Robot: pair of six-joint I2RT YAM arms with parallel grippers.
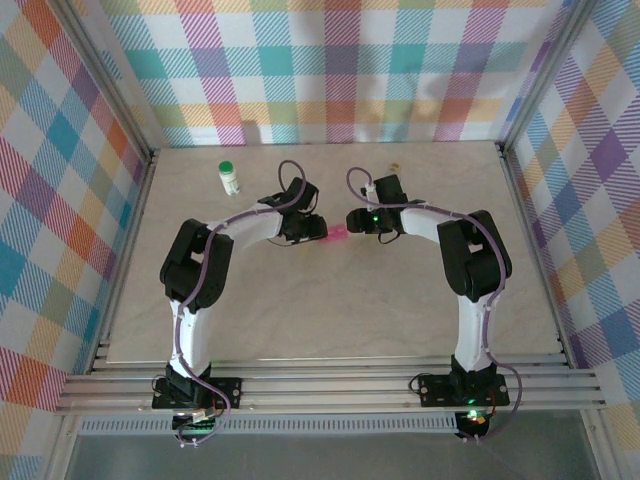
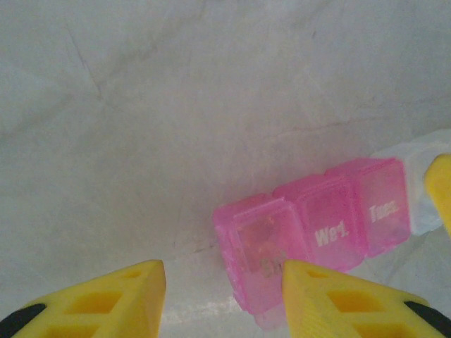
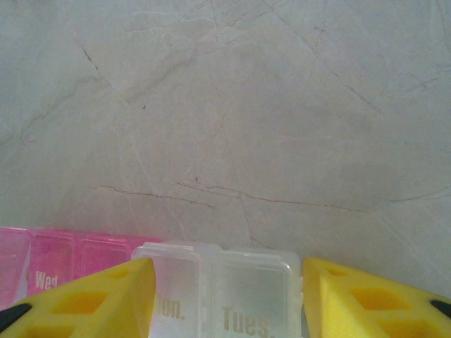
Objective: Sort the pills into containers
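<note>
**Left gripper** [image 2: 222, 274]: yellow plastic fingers with hollow cut-outs, standing apart. The end of the pill box lies between them, close to one finger with bare table on its other side.

**Right gripper** [image 3: 227, 266]: same yellow fingers, spread either side of two clear lids. Whether they pinch anything cannot be told.

**Pill box** [image 2: 328, 222]: slim, translucent pink, a row of rounded-square compartments. White lettering reads "Wed." and "Tues."; the clear lids read "Tues." and a partly covered "…on."

**White bottle** [image 1: 230, 178]: green cap, upright, far left, well apart from both grippers.

**Amber bottle** [image 1: 397, 162]: tiny, at the far edge beyond the right gripper.

**Table** [image 1: 330, 310]: pale, marble-veined, finely scratched.

**Walls** [image 1: 330, 60]: pastel plaid.
</note>
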